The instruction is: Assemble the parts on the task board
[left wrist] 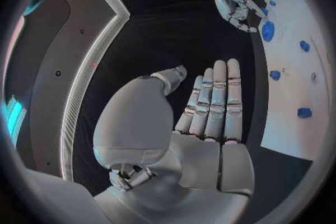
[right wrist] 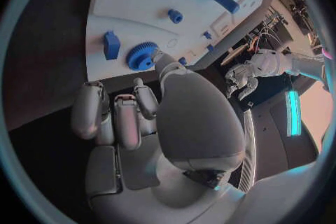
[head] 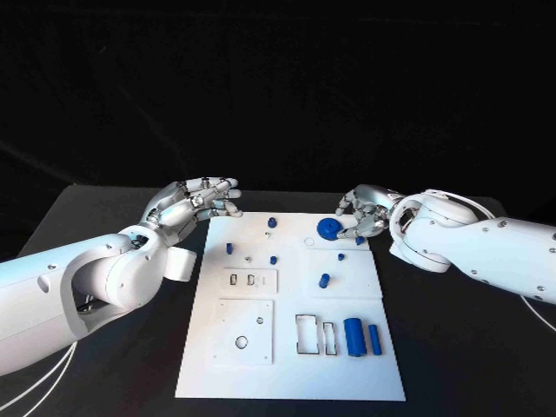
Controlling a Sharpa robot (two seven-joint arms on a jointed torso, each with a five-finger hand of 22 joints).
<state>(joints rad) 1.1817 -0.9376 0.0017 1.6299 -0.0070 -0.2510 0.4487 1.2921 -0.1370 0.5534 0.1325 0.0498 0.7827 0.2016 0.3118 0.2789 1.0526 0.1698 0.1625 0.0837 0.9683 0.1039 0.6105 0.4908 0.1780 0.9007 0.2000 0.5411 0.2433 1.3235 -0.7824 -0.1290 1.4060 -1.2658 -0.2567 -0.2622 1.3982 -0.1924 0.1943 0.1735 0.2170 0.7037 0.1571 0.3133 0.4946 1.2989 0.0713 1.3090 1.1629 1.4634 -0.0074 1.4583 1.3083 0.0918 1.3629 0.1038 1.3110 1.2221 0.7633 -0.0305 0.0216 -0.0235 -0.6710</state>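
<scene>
Board [head: 354, 365] white, on black table [head: 479, 365]. Parts blue: round toothed gear [head: 329, 228], upright cylinder [head: 354, 336], slim bar [head: 373, 340], small pegs [head: 273, 259]. Arms [head: 53, 295] white; hands [head: 203, 201] silver. Backdrop black.

The left hand [left wrist: 203, 123], silver and many-fingered, rises through the middle of the left wrist view with its palm open; its long fingers [left wrist: 227, 95] lie straight and side by side, while the thumb stands apart from them, and nothing is held. Just past the fingertips runs the edge of the white plate of the task board [left wrist: 294, 78], lying on the black table [left wrist: 161, 22]. Several small blue parts [left wrist: 304, 113] sit spaced out across the board. At its far end the right hand [left wrist: 234, 5] reaches in on its white arm, its fingers curled down beside a round blue disc-shaped part [left wrist: 268, 31].
</scene>
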